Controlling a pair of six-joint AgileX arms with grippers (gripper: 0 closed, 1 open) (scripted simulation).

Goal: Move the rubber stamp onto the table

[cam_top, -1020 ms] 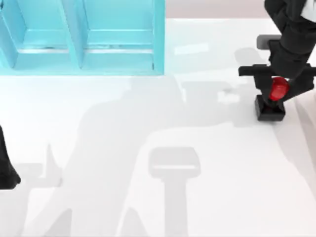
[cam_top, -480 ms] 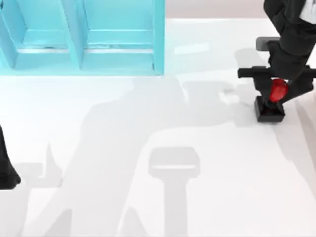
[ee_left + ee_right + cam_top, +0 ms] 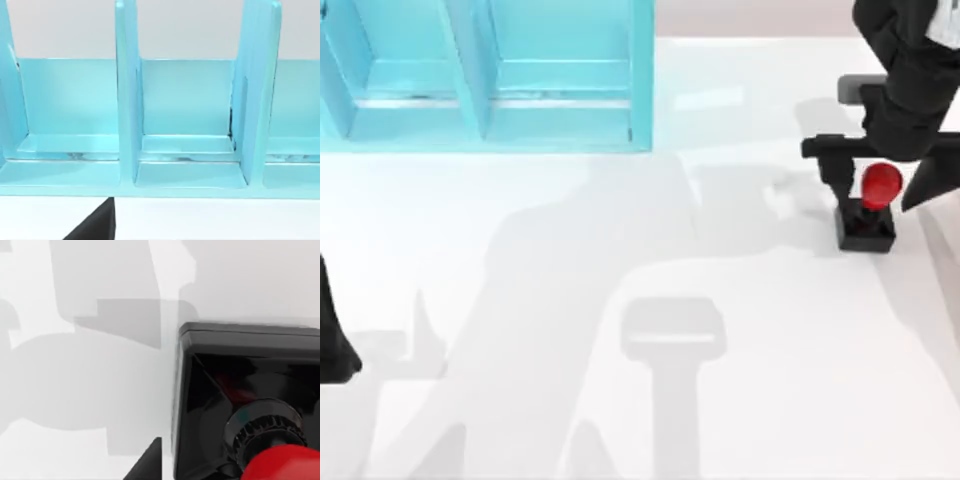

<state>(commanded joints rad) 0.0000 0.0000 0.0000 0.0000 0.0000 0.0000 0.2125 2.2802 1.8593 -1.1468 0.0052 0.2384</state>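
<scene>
Stamp placement looks done: the rubber stamp (image 3: 867,213) stands upright on the table (image 3: 620,300) at its right side, black base flat, red knob up. Around the knob, the right gripper (image 3: 881,182) has its fingers spread apart, clear of it. A good finish is a straight lift, touching nothing. The left gripper (image 3: 335,345) sits parked at the left edge, well apart from the turquoise shelf unit (image 3: 490,80).

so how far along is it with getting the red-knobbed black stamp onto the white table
Nearly finished, by the look of it. Done: the rubber stamp with the black square base and glossy red knob stands upright on the white glossy table, far from the turquoise shelf unit. In hand: the right gripper has its fingers spread either side of the knob, apparently released. Left: lifting that arm clear. The left arm sits parked at the table's left edge.
</scene>
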